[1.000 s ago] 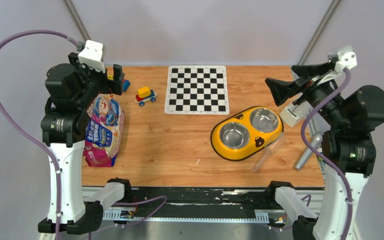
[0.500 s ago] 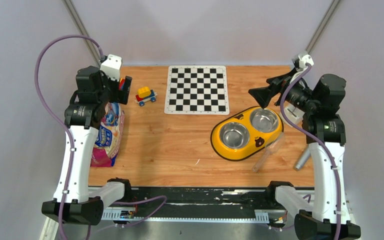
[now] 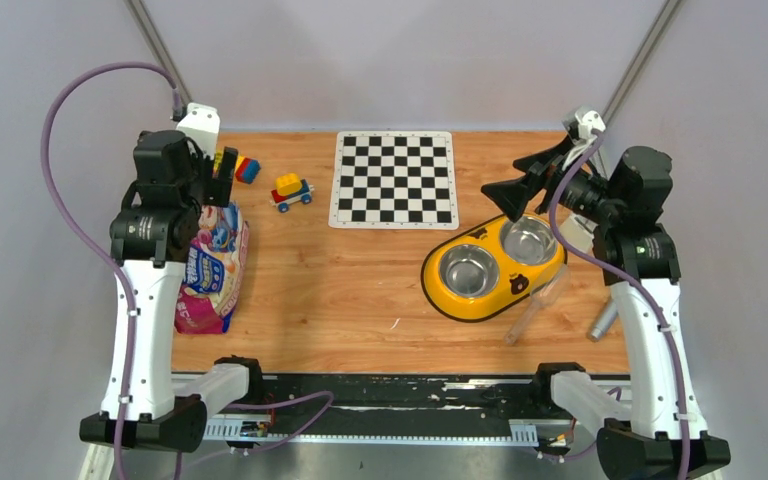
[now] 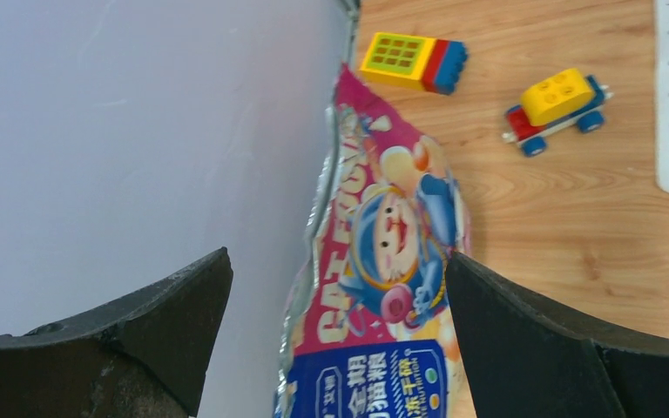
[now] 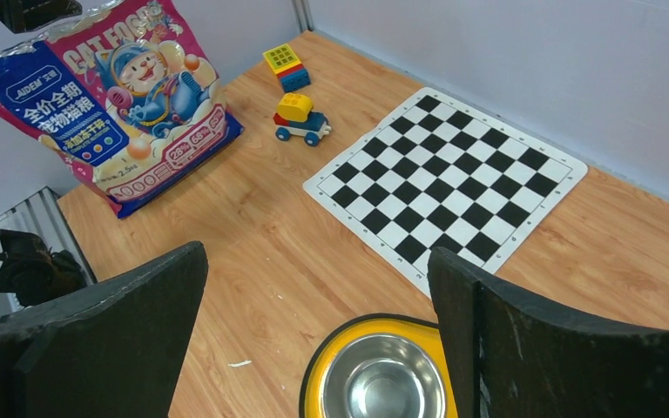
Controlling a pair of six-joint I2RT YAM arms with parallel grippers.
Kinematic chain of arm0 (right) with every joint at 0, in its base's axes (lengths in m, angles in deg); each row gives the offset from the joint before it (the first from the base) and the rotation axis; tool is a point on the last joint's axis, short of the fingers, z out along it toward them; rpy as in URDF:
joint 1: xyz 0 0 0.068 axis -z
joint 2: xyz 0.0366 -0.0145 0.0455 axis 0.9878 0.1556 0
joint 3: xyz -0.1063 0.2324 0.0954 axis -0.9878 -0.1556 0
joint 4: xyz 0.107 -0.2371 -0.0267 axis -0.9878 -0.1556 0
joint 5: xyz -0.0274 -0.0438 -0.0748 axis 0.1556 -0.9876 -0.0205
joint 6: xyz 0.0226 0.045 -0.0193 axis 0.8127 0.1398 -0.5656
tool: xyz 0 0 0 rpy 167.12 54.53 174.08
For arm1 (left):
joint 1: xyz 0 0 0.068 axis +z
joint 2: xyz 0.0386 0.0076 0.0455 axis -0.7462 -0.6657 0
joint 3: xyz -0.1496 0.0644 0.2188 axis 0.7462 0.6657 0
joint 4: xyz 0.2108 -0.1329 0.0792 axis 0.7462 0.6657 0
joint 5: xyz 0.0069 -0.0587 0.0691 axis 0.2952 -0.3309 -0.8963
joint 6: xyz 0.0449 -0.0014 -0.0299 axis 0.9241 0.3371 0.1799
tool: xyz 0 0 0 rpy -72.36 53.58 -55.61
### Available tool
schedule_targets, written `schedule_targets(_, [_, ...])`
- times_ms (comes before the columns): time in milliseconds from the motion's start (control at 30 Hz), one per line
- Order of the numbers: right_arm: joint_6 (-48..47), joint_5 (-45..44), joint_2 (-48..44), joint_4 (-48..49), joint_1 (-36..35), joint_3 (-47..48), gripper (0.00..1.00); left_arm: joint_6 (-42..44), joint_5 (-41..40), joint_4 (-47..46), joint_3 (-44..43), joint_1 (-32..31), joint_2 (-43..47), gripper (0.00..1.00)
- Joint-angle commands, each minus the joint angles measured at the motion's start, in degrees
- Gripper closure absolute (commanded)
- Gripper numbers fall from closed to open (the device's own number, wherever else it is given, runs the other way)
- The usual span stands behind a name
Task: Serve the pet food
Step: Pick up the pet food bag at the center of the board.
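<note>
The glossy pink-purple-blue "CAT FOOD" bag [image 3: 210, 268] stands at the table's left edge, against the wall. It also shows in the left wrist view [image 4: 383, 261] and the right wrist view [image 5: 113, 104]. No kibble is visible. My left gripper [image 3: 226, 178] is open and empty, held above the bag's top, with its jaws wide apart [image 4: 335, 266]. My right gripper [image 3: 506, 192] is open and empty [image 5: 318, 252], held above the far side of the yellow double bowl [image 3: 430, 272]. Both steel cups look empty.
A clear scoop [image 3: 537, 305] lies just right of the bowl. A grey cylinder [image 3: 605, 318] lies near the right edge. A checkered mat [image 3: 395, 180] is at the back centre. A toy car [image 3: 291, 190] and stacked bricks [image 3: 242, 167] sit at the back left.
Both arms have unfolded and come down. My left gripper has moved over the bag's top. My right gripper has swung left, over the back of the yellow bowl. Both stay open.
</note>
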Motion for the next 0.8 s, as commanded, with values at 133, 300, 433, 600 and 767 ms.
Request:
schedule_targets(133, [-1.65,-0.32,0.08,2.89,-2.53,-0.52,0.01,2.03,-15.71,6.97,-1.39,0.42,2.18,0.00])
schedule_targets(300, [-1.89,-0.42,0.05,2.89,-3.29,-0.74,0.01,4.78,-20.58,3.97,2.39,0.45,2.67,0.00])
schedule_targets(433, [-2.10,-0.58,-0.13,2.98,-3.66,-0.94,0.01,4.47,-18.51,3.42,3.35,4.00,1.51,0.00])
schedule_targets(600, [-2.19,-0.81,-0.32,3.00,-3.74,-1.05,0.01,3.65,-6.62,4.20,2.79,12.72,-0.34,0.00])
schedule_targets(767, [-2.43,-0.92,-0.33,2.99,-3.91,-1.14,0.01,3.65,2.87,4.35,3.73,18.27,-1.15,0.00])
